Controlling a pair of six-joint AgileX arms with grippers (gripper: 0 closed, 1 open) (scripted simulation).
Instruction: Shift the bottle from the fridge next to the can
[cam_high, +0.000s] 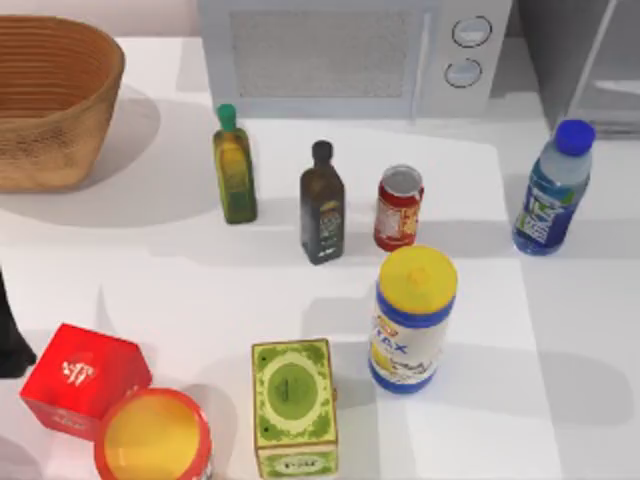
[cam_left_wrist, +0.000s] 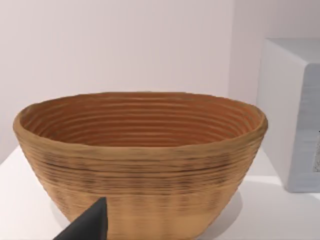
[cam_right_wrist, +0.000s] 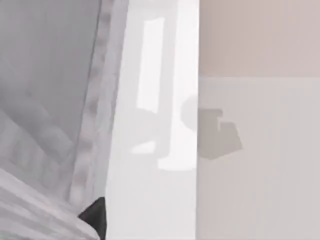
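The bottle (cam_high: 551, 190) stands straight up at the right of the frame, just by the fridge (cam_high: 590, 60), well apart from the can (cam_high: 398, 208) in the middle, nearer the right arm, whose finger spread I cannot tell.

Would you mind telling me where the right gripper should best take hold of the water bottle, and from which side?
Probably around the bottle's straight labelled body below the blue cap, coming from the table's right. It stands upright near the fridge, and the can and canister stand on its left.
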